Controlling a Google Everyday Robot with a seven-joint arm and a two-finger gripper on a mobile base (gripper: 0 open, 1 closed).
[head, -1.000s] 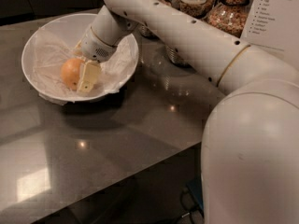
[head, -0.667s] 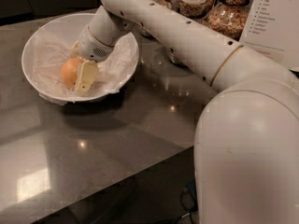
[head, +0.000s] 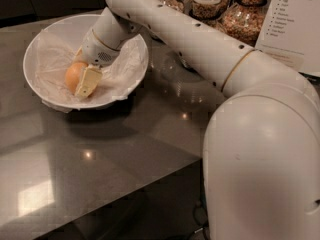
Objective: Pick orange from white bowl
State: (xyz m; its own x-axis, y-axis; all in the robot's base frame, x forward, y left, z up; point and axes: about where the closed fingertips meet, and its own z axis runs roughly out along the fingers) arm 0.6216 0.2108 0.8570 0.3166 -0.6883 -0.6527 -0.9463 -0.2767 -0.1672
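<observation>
The orange (head: 72, 77) lies in the left half of the white bowl (head: 55, 102), on crumpled white paper (head: 52, 59). The bowl stands on the dark grey counter at the upper left. My gripper (head: 81, 74) reaches down into the bowl from the right, at the end of the long white arm (head: 200, 44). One cream-coloured finger (head: 88, 81) presses against the orange's near right side. The other finger sits behind the orange, mostly hidden. The gripper is closing on the orange, which still rests low in the bowl.
Several glass jars of cereal (head: 245, 19) stand at the back right, beside a white printed sign (head: 295, 19). The arm's large white base (head: 265, 159) fills the right foreground. The counter's front edge (head: 150, 184) runs diagonally below the bowl.
The arm has shifted slightly left and leaned further over the bowl. The gripper and orange stay at almost the same spot in the bowl.
</observation>
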